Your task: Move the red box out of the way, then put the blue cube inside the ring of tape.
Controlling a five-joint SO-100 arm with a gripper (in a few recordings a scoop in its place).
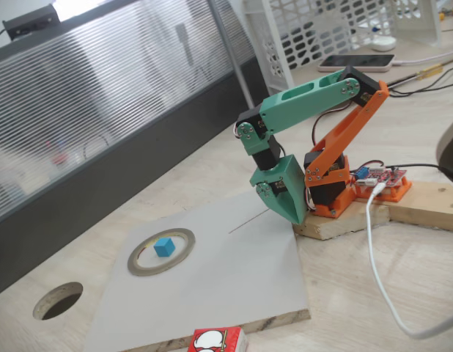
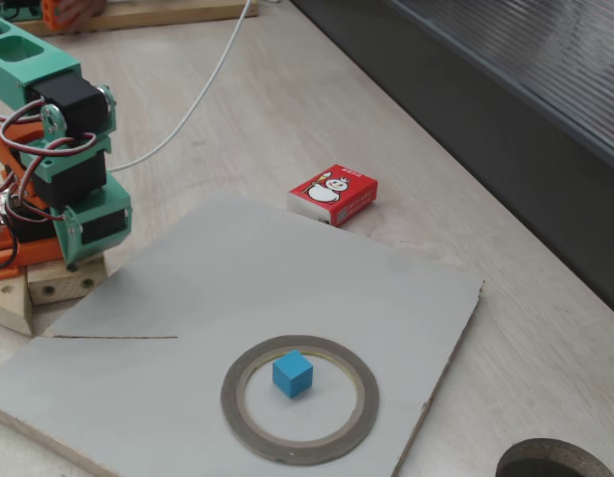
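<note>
The blue cube (image 1: 163, 246) (image 2: 292, 374) rests inside the ring of tape (image 1: 133, 258) (image 2: 232, 397), which lies flat on the grey board (image 1: 234, 286) (image 2: 287, 278). Off the board, the red box (image 1: 218, 341) (image 2: 334, 194) lies on the wooden table beside the board's edge. The green and orange arm is folded back over its base. My gripper (image 1: 294, 216) (image 2: 83, 248) points down at the board's corner by the base, far from cube and ring. Its fingers look shut with nothing between them.
A round hole (image 1: 58, 301) (image 2: 555, 462) is cut through the tabletop beyond the board. A white cable (image 1: 377, 257) (image 2: 188, 109) trails across the table past the base. The base sits on a wooden block (image 1: 358, 220) with a red circuit board (image 1: 384, 178).
</note>
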